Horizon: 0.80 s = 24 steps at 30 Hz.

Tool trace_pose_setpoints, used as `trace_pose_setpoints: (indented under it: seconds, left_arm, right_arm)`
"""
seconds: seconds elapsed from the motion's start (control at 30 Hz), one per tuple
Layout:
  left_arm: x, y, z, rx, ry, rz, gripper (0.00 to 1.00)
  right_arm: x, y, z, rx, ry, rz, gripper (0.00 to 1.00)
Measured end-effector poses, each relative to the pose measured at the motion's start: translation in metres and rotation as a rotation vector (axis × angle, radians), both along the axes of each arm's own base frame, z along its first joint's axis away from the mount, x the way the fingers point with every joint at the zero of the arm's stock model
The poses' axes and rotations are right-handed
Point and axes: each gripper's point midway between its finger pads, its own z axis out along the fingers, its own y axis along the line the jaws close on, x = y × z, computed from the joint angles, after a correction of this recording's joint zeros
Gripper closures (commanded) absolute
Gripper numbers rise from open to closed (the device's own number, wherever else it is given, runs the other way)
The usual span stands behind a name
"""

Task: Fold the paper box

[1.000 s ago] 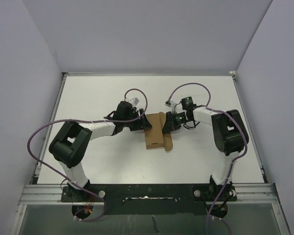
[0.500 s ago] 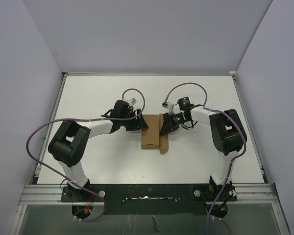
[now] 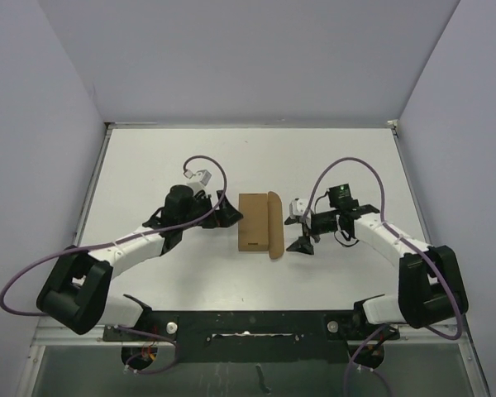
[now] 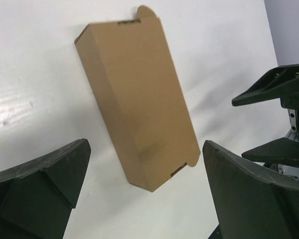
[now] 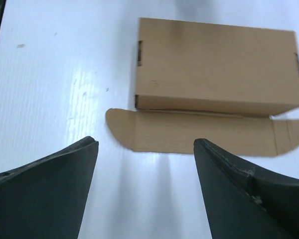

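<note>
The left gripper (image 3: 227, 209) stands spread wide with nothing between its dark fingers (image 4: 42, 191); it sits low over the white table (image 3: 149, 165), just left of the paper box (image 3: 254, 222) and clear of it; the right gripper (image 3: 301, 231) is likewise spread and holds nothing, its fingers (image 5: 45, 191) pointing at the box from the right, a small gap of bare table between them.

The box lies flat near the middle of the table, between the two grippers and free of both; it is a plain brown cardboard mailer folded into a low rectangular shape with its top panel closed over, its long axis running away from the arm bases; short slits show at its end edges; one long flap (image 5: 204, 132) with rounded ends lies flat on the table along the side facing the right gripper.

A purple cable (image 3: 207, 161) loops above the left wrist.
</note>
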Motion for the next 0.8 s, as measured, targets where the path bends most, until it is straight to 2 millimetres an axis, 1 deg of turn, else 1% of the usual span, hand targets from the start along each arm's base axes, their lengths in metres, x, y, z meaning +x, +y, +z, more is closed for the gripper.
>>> trace_pose_setpoints:
  seconds: [0.07,0.13,0.23,0.33,0.37,0.43,0.47,0.53,0.63,0.8]
  left_arm:
    - [-0.008,0.003,-0.011,-0.005,0.013,0.001,0.03]
    - [-0.015,0.005,-0.02,-0.005,0.036,0.004,0.04]
    - [-0.018,0.001,-0.023,-0.016,0.039,0.0,0.05]
    - [-0.016,-0.006,-0.021,-0.033,0.023,-0.011,0.06]
    - [-0.016,-0.008,-0.024,-0.033,0.026,-0.013,0.08]
    - [-0.016,-0.01,-0.031,-0.022,0.04,-0.014,0.14]
    - [-0.016,-0.011,-0.037,-0.014,0.052,-0.016,0.15]
    - [-0.015,-0.012,-0.045,0.001,0.07,-0.013,0.17]
    - [-0.011,-0.014,-0.05,0.014,0.081,-0.011,0.17]
    - [-0.002,-0.019,-0.053,0.028,0.085,-0.012,0.18]
  right_arm:
    - [-0.013,0.0,-0.008,-0.005,-0.073,0.097,0.2]
    - [-0.018,0.002,-0.016,-0.019,-0.149,0.181,0.21]
    - [-0.023,0.006,-0.024,-0.042,-0.245,0.266,0.26]
    - [-0.03,0.012,-0.031,-0.075,-0.316,0.343,0.3]
    - [-0.031,0.014,-0.032,-0.085,-0.331,0.36,0.3]
    - [-0.033,0.018,-0.039,-0.109,-0.353,0.4,0.32]
    - [-0.034,0.019,-0.043,-0.119,-0.354,0.412,0.33]
    - [-0.037,0.021,-0.052,-0.146,-0.354,0.439,0.36]
    - [-0.039,0.022,-0.064,-0.189,-0.353,0.465,0.41]
    - [-0.038,0.025,-0.073,-0.242,-0.381,0.484,0.52]
